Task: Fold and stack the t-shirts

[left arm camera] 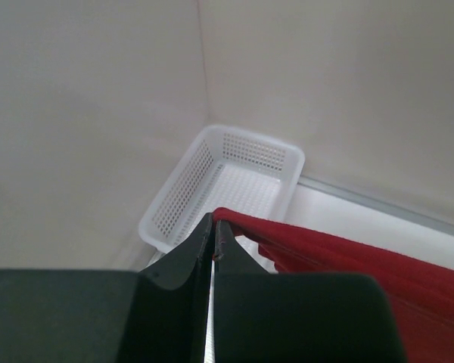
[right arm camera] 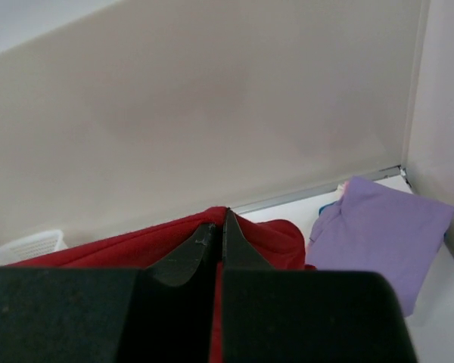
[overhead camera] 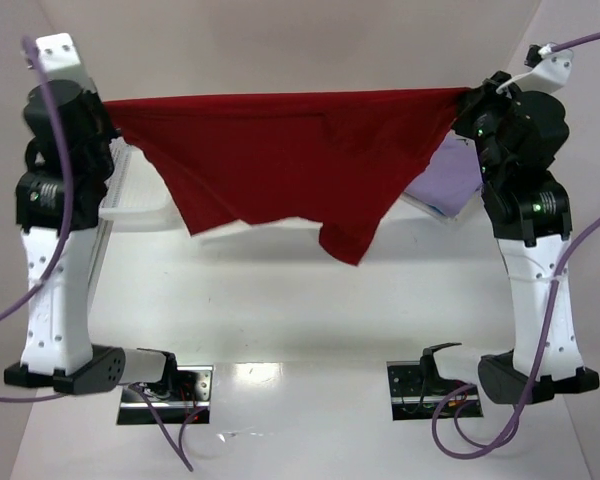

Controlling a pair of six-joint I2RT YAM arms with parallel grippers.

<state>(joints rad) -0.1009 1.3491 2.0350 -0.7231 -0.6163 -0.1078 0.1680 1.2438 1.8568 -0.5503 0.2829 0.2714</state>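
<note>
A dark red t-shirt hangs stretched in the air between my two raised arms, its lower edge drooping to a point well above the table. My left gripper is shut on its left corner; in the left wrist view red cloth runs out from the closed gripper. My right gripper is shut on the right corner, and red fabric bunches around its closed tips. A folded lavender t-shirt lies at the back right, with a blue edge under it.
A white plastic mesh basket stands at the back left of the table, partly behind the hanging shirt. Pale walls close the table at the back and both sides. Purple cables loop beside both arm bases.
</note>
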